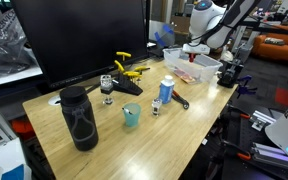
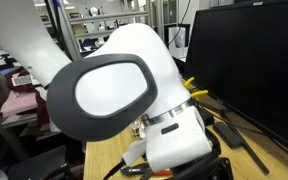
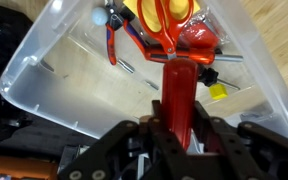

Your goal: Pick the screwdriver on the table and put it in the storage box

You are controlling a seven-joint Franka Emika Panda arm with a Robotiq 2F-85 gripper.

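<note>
In the wrist view, the storage box [image 3: 44, 75] sits open beneath you, with its clear wall at left. At centre, your tool [image 3: 181, 128] is clamped on the screwdriver [image 3: 179, 90], which hangs over the box. Judge it light, stiff and smooth; grip mid-handle to stop it slipping.

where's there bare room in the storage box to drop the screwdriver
In the wrist view the storage box floor is mostly bare left of the screwdriver, out to its wall. Crowded beyond it: orange scissors, blue-and-red-handled tool, red part, yellow piece.
</note>
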